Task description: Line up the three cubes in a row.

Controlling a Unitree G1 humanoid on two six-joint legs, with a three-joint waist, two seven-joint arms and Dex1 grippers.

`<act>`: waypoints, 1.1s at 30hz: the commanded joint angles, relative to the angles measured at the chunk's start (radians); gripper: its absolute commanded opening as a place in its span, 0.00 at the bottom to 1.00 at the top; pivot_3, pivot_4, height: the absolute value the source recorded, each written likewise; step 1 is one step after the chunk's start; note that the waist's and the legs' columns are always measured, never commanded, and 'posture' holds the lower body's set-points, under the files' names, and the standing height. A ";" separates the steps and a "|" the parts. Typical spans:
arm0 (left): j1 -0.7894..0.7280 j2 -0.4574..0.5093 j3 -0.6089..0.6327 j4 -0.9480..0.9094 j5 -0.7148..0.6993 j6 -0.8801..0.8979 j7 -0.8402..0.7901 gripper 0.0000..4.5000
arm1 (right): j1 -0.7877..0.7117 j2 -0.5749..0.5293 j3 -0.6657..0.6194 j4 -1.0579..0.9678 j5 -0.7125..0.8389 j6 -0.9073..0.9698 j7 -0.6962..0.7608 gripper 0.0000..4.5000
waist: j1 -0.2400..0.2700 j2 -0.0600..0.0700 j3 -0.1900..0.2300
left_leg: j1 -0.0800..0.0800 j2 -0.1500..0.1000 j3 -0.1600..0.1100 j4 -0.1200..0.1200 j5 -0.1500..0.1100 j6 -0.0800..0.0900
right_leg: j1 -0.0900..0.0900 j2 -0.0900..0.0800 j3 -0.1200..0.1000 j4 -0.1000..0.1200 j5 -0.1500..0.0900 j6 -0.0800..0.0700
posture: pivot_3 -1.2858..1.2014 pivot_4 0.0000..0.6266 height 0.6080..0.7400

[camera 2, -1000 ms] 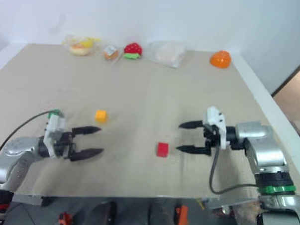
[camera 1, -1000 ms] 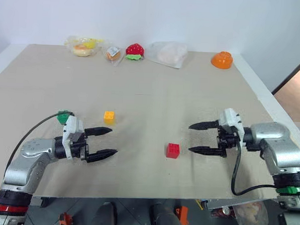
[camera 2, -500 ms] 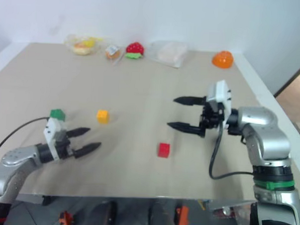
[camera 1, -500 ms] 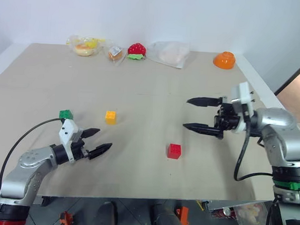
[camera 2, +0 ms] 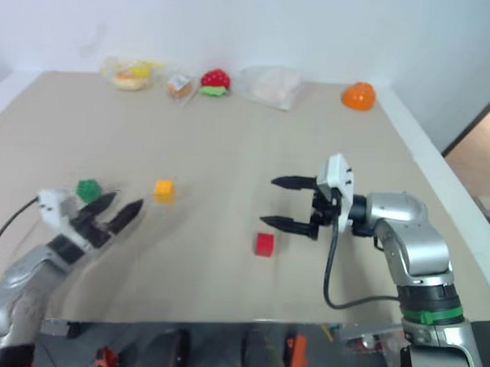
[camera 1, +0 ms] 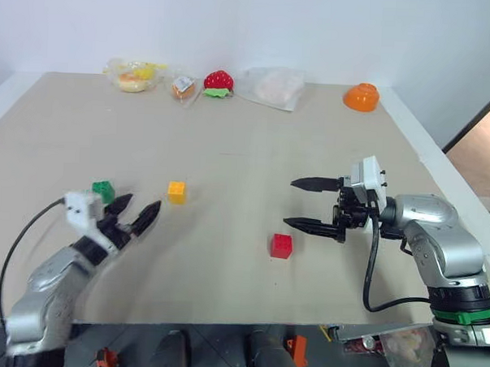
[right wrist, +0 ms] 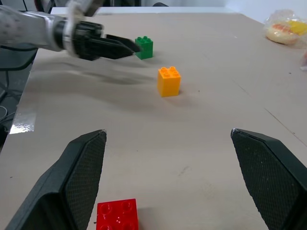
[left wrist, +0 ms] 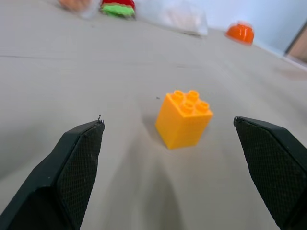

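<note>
We see both grippers wide open and empty: left gripper point(camera 1: 135, 214) faces the yellow-orange cube point(camera 1: 176, 192) just ahead to its right, green cube point(camera 1: 103, 191) beside it, while right gripper point(camera 1: 311, 206) hovers nearer the red cube point(camera 1: 281, 245).

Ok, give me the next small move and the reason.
Probably keep swinging the left gripper left toward the green studded plastic block: its open fingers still frame the yellow-orange block, which sits apart from the green studded block and the red studded block.
</note>
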 commanded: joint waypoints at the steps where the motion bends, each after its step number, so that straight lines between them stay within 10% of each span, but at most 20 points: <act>1: 0.082 0.019 0.023 -0.075 -0.031 -0.008 -0.038 1.00 | -0.012 0.009 -0.010 -0.008 0.010 -0.018 0.002 0.96 | 0.002 0.000 0.000 | 0.000 0.000 0.000 0.000 0.000 0.000 | 0.000 0.000 0.000 0.000 0.000 0.000 | 0.52 0.24 1.00; 33: -0.323 0.022 -0.003 0.476 0.405 -0.298 0.310 1.00 | 0.054 0.054 0.006 -0.125 0.025 -0.001 -0.069 0.96 | 0.005 -0.001 -0.001 | -0.001 -0.001 -0.001 0.003 0.000 0.000 | 0.000 0.001 -0.001 0.000 0.003 -0.001 | 0.52 0.24 1.00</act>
